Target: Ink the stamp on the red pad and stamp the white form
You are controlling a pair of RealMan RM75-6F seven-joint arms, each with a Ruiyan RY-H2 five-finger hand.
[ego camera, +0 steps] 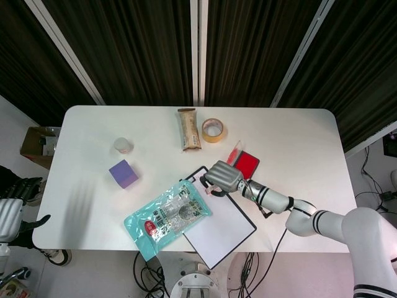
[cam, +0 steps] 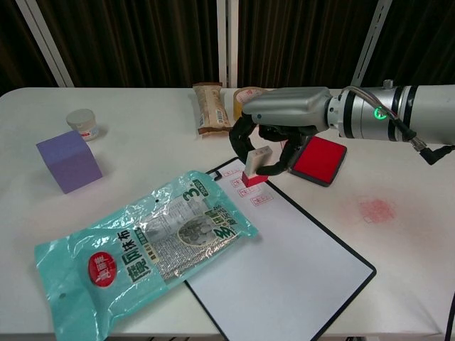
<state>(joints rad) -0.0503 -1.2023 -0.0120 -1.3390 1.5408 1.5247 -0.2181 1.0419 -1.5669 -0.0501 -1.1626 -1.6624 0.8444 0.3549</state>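
At the far left edge of the head view the left hand (ego camera: 13, 211) hangs off the desk (ego camera: 298, 143), well apart from the work; its fingers are spread open. On the desk, going rightward, sit a small jar (cam: 83, 123), a purple block (cam: 69, 160) and a teal bag of cleaning cloths that overlaps the left edge of the form (cam: 284, 270) on its clipboard. Behind stand a snack bar (cam: 211, 109) and a tape roll (ego camera: 213, 130).

The right hand (cam: 266, 138) holds the stamp (cam: 254, 165) pinched between its fingers (cam: 238, 138), red face down, lifted just above the form's upper corner, where several faint red marks (cam: 261, 201) already show. The red pad (cam: 318, 159) lies just right of the hand, open and clear of it.

If another print is wanted, the stamp probably needs fresh ink: carry it right, set it flat on the pad, press evenly, then bring it down level on an unmarked patch of the form, away from the bag, and lift straight off to avoid smearing.
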